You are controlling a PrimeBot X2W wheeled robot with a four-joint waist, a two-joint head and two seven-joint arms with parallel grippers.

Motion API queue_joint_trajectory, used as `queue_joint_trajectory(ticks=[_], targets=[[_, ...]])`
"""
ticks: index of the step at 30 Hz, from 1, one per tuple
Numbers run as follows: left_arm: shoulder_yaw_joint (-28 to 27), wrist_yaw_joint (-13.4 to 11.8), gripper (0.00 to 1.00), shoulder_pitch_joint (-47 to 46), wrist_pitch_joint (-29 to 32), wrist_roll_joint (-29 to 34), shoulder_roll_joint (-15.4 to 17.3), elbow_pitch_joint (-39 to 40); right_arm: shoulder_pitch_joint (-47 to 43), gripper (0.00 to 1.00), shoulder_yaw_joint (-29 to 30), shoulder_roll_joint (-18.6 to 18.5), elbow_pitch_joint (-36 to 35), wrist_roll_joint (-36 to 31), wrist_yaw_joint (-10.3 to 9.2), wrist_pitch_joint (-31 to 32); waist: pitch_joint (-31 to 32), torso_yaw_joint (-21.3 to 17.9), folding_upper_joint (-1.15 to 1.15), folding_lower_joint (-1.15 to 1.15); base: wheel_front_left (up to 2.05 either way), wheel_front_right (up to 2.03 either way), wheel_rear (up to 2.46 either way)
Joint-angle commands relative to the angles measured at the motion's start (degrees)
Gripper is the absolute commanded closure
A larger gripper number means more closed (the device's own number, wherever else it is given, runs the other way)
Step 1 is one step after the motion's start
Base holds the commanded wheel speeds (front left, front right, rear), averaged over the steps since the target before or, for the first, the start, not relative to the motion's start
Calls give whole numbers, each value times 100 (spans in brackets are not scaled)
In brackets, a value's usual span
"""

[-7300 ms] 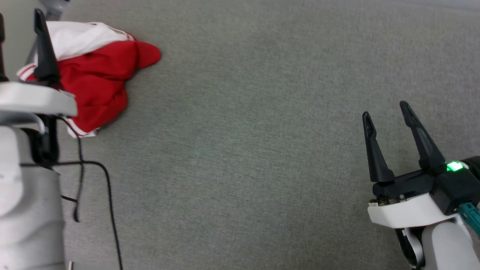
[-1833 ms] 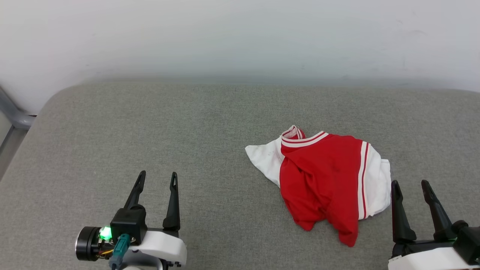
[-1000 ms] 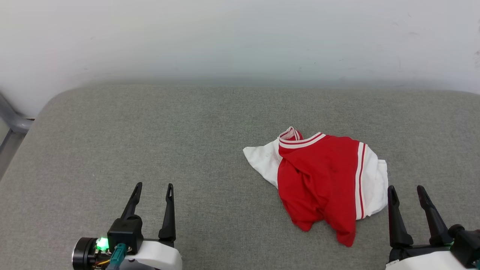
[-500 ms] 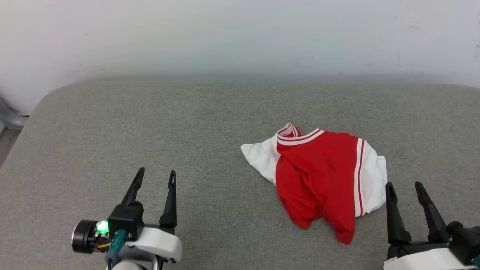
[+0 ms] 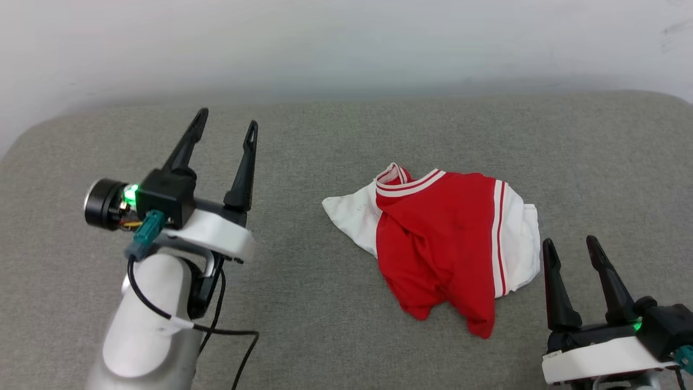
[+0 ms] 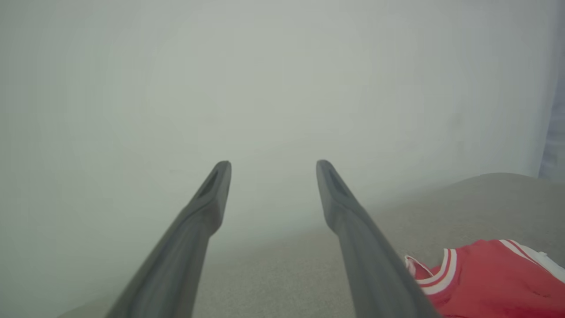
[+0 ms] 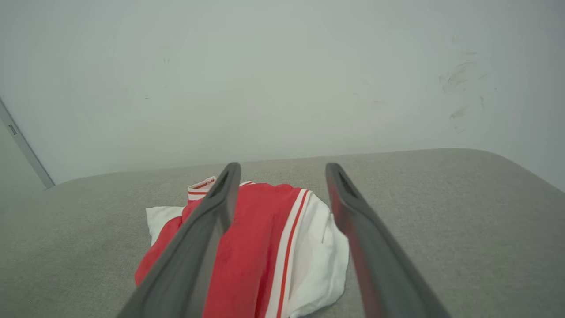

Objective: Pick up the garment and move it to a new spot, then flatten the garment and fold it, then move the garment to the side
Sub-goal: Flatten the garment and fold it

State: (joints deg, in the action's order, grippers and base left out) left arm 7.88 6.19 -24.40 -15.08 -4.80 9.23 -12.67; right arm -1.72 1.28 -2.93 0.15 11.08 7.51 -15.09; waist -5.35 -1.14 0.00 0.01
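On the grey padded surface (image 5: pixel 325 336), right of its middle, the garment (image 5: pixel 438 238) is seen lying in a crumpled heap. Its red body is bunched toward the near side, a white sleeve is spread out to the left, and a second white part edged with red-and-white stripes is folded along the right. The striped collar trim is turned up at the far left of the heap. No numerals can be made out on the exposed side.

The left claw (image 5: pixel 227 117) is held raised at the left, well apart from the garment, with its two dark fingers spread and pointed toward the pale wall (image 5: pixel 346 43). Nothing is gripped between them. A green light (image 5: pixel 130 190) is lit on its wrist housing, and a black cable (image 5: pixel 216 325) is draped down beside the pale forearm. In the left wrist view the collar and red cloth are glimpsed at the lower right, past the right-hand finger and clear of it.

The right claw (image 5: pixel 569 240) is positioned at the lower right, likewise spread and empty. The tip of its nearer finger is seen just beside the white right edge of the garment; it is held above the surface and is not touching. In the right wrist view the garment is framed beyond and partly behind the two fingers, lying flat on the surface and not lifted. The far edge of the surface is met by the wall close behind the heap.
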Motion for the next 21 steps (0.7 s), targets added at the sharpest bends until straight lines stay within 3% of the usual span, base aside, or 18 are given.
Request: queue_joint_trajectory(ticks=[1,5,9,21], targets=[[60,39,0,-192,-13,-30,70,-114,136,0,-34,9,-28,-39,-4,-12,-124,-124,0,-1,0,0,0],[349,111,0,-895,163,-225,282,-554,241,0,-55,9,-59,-36,-4,-12,-309,-298,0,-1,0,0,0],[1026,120,0,-1573,794,-706,500,-917,344,0,-60,10,-80,-32,-4,-12,-482,-448,0,-1,0,0,0],[3556,120,0,-3010,3789,-2813,1401,-1378,631,0,-98,8,-121,28,-4,-12,-932,-787,0,-1,0,0,0]])
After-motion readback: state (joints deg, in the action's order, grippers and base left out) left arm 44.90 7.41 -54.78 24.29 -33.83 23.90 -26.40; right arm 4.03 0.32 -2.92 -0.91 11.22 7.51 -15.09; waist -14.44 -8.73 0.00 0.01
